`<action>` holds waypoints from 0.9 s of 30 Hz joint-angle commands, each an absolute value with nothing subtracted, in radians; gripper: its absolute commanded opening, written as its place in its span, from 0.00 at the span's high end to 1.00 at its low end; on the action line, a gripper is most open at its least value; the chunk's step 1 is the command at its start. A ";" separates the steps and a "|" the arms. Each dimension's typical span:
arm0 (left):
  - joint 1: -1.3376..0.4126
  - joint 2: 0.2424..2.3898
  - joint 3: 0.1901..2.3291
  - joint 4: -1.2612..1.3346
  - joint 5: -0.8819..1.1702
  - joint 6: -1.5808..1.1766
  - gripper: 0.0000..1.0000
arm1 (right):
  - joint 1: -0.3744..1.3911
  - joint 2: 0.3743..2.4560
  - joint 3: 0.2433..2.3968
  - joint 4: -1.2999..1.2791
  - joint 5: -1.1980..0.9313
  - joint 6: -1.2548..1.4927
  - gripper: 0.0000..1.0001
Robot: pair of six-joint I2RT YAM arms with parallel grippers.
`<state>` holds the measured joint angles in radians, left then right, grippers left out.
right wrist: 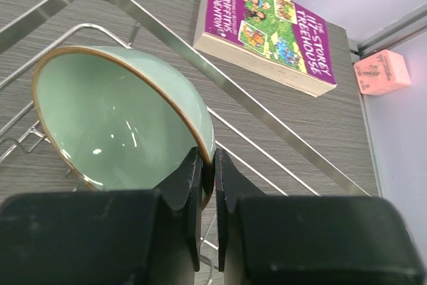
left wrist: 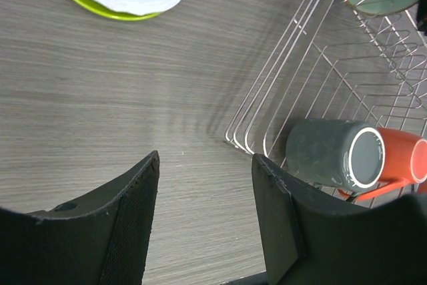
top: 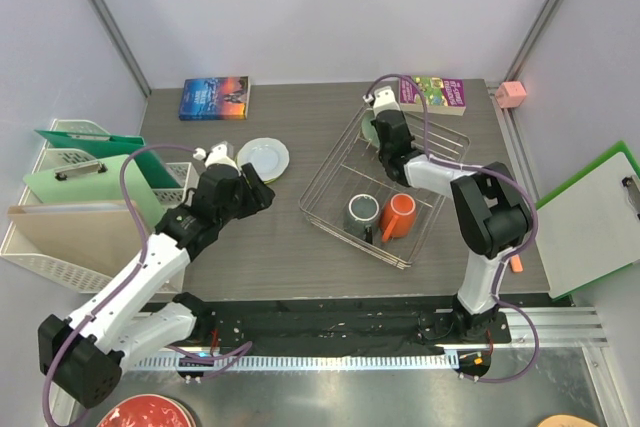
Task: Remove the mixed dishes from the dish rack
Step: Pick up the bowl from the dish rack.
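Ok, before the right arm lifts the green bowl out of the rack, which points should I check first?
1. Right tool shut on the rim of the bowl: ok.
2. Grip firm enough for lifting: cannot tell.
3. Bowl free of the rack wires: cannot tell, it leans among them.
4. Left tool open, empty and outside the rack: ok.
5. Grey mug and orange mug apart from the bowl: ok.

The left arm point(top: 150, 267) and the right arm point(top: 478, 247) share one build: white tubular links between bulky black joint housings; a lilac cable point(top: 124, 179) runs along each; the left jaws are broad matte-black wedges with ribbed inner faces; the right jaws are black, blocky, tapering to narrow tips.
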<state>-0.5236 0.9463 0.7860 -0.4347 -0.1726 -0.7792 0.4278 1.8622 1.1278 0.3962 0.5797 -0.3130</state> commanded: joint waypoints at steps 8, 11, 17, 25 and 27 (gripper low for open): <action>-0.526 0.913 0.715 -0.353 -0.172 -0.847 0.43 | 0.508 1.695 0.965 0.840 0.707 -0.587 0.99; -0.526 0.913 0.707 -0.350 -0.169 -0.854 0.43 | 0.532 1.686 0.947 0.925 0.722 -0.633 0.99; -0.526 0.896 0.699 -0.350 -0.176 -0.856 0.43 | 0.555 1.600 0.977 0.896 0.730 -0.594 0.99; -0.526 0.887 0.704 -0.351 -0.183 -0.871 0.42 | 0.557 1.437 1.222 0.375 0.738 -0.214 0.99; -0.526 0.885 0.709 -0.351 -0.189 -0.873 0.42 | 0.557 1.419 1.323 0.226 0.682 -0.041 0.99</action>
<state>-0.5236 0.9043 0.6987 -0.3935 -0.1715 -0.8600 0.5545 1.5253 1.1393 0.4236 0.7197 -0.3584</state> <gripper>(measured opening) 0.577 0.126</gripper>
